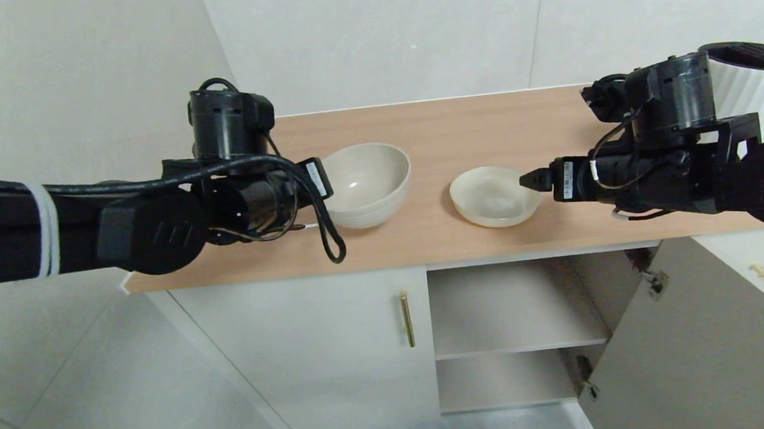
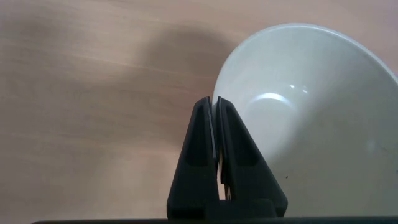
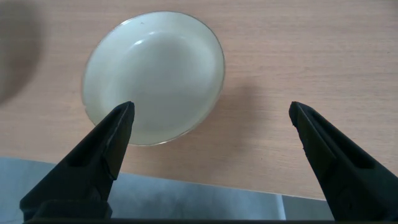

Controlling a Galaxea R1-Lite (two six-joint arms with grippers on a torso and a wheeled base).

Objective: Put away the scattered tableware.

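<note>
Closest to my head camera are the two black arms, so I start with them. My left end effector [image 1: 321, 178] sits at the near-left rim of the deep off-white ceramic bowl [image 1: 369, 182]. From the left wrist its fingers [image 2: 202, 143] look clenched on that rim, one finger outside the wall and one inside, with only a pale sliver between them. The bowl stands upright on the light wooden worktop [image 1: 439, 240], left of centre. My right end effector [image 1: 535, 179] is spread wide and grips nothing. Its dark tip lies at the right edge of the shallow, pale translucent dish [image 1: 495, 195], and I cannot tell whether it touches. In the right wrist view one finger [image 3: 112, 143] lies over the dish's near rim and the other over bare wood well to the side. The dish sits flat, near the bowl but apart from it, close to the worktop's front edge. Below, the white cabinet [image 1: 508, 307] stands with its right door swung open, showing two shelves. The left door is closed and has a gold bar handle [image 1: 406, 319].
</note>
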